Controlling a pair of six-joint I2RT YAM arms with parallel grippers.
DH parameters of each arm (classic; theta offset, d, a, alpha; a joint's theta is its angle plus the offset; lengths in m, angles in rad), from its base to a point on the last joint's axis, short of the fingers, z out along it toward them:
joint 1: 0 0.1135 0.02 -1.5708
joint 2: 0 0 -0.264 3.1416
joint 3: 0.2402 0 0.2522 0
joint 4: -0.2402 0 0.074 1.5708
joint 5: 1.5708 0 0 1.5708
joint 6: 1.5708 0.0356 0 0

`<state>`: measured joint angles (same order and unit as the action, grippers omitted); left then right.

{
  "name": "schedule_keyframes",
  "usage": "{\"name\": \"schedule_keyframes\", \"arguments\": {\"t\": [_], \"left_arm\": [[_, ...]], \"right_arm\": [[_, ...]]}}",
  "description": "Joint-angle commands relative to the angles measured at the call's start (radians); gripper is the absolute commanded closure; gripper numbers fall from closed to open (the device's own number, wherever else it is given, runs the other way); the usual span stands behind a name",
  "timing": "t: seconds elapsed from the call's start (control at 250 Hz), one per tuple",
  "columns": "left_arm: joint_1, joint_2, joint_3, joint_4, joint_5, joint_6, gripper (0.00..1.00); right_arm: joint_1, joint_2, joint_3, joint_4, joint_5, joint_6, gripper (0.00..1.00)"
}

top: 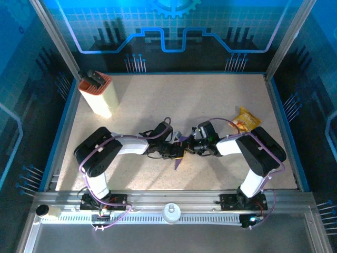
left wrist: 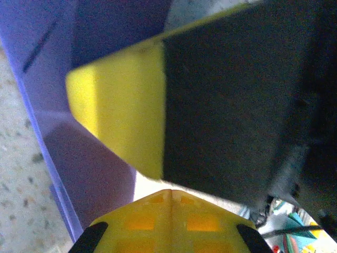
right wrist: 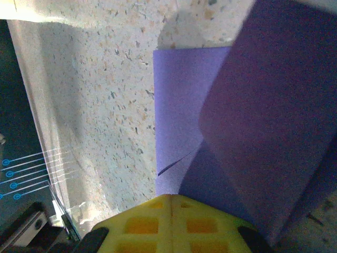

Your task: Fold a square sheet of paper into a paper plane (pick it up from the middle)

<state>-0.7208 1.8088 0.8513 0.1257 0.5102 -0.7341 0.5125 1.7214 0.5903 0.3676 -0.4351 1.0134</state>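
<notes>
Top view: found both arms bent inward, meeting at mid-desk (top: 158, 100). Noted left pincer (top: 176, 151) and right pincer (top: 191, 145) tip to tip, almost touching. Spotted square sheet of paper (top: 179, 158) between them: purple, folded, pointed end trailing toward the near edge just below the two tips.

Left wrist view: saw left pincer's yellow fingers pressed together, seam closed tight. Purple paper along the left side, just beside the tips, creased. Cannot tell whether pinched there or merely alongside. Noted right pincer's yellow-tipped black finger (left wrist: 121, 116) very close ahead, crossing above.

Right wrist view: saw right pincer shut likewise, yellow fingers meeting at one seam, paper rising straight from the tips, so gripping the sheet. Counted two layers: a lighter panel on the left, a darker flap overlapping on the right, a short slit or crease near the tips. Speckled desk beneath, shadow under the sheet.

Elsewhere on desk: cream-and-orange box (top: 99, 97) tilted at far left, yellow-orange snack packet (top: 246, 120) at right beyond the right arm, both well apart from the paper
</notes>
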Motion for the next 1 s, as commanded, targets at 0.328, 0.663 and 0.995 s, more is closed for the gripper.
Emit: {"name": "schedule_keyframes", "arguments": {"t": [0.328, 0.663, 0.995], "left_arm": [[0.007, 0.058, -0.137, 0.004, -0.057, 0.003, 1.0], [0.0, 0.033, -0.325, 0.095, -0.008, -0.029, 1.0], [0.0, 0.027, -0.331, 0.101, -0.009, -0.029, 1.0]], "right_arm": [[0.01, 0.032, -0.038, -0.039, 0.046, 0.001, 0.91], [0.013, -0.16, -0.007, -0.133, 0.091, -0.107, 0.89], [0.079, -0.048, 0.01, -0.122, 0.086, -0.12, 0.93]]}}
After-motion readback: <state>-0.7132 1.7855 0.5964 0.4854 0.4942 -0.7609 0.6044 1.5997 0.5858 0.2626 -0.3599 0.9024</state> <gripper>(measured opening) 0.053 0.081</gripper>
